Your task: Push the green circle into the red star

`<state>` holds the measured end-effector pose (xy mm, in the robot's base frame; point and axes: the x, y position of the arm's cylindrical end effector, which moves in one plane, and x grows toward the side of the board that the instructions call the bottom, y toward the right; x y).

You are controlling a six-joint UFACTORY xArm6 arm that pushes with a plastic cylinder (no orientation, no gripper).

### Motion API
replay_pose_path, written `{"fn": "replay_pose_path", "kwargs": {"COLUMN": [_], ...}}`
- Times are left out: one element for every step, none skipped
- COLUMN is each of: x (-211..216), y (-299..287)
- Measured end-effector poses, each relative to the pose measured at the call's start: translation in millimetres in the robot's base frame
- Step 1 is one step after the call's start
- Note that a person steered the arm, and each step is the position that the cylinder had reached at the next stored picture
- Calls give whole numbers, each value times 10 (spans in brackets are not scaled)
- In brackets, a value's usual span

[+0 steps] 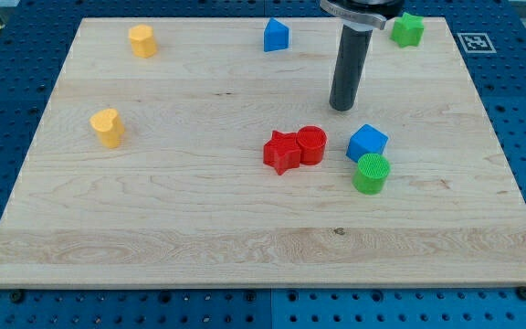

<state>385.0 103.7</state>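
Wooden tabletop carries all blocks. End effector is bare rod: no jaws, clamped on nothing. My tip rests on tabletop, touching no block. Blue cube just below-right of tip. Green circle further below, touching cube. Red star below-left of tip, touching red cylinder. Green circle well apart from star.

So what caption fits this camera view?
My tip rests above the green circle, which sits right of the red star.
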Motion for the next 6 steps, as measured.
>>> {"fn": "replay_pose_path", "kwargs": {"x": [136, 218, 537, 761, 939, 1102], "y": [186, 389, 468, 460, 422, 426]}}
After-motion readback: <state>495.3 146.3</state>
